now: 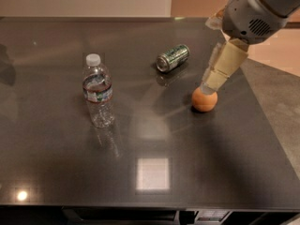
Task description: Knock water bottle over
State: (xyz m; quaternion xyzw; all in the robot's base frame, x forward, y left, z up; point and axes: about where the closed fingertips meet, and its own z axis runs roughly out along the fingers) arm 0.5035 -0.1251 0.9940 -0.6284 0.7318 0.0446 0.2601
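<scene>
The water bottle (98, 91) stands upright on the dark table (70, 172), left of centre. It is clear and ribbed, with a white cap and a red, white and blue label band. My gripper (208, 86) comes in from the upper right on a grey arm with beige finger housings. Its tip is just above an orange ball (204, 100), far to the right of the bottle.
A green-and-silver drink can (172, 57) lies on its side at the back, between the bottle and the arm. The table's right edge (262, 121) runs diagonally below the arm, with grey floor beyond. A bright light reflection (152, 173) lies near the front.
</scene>
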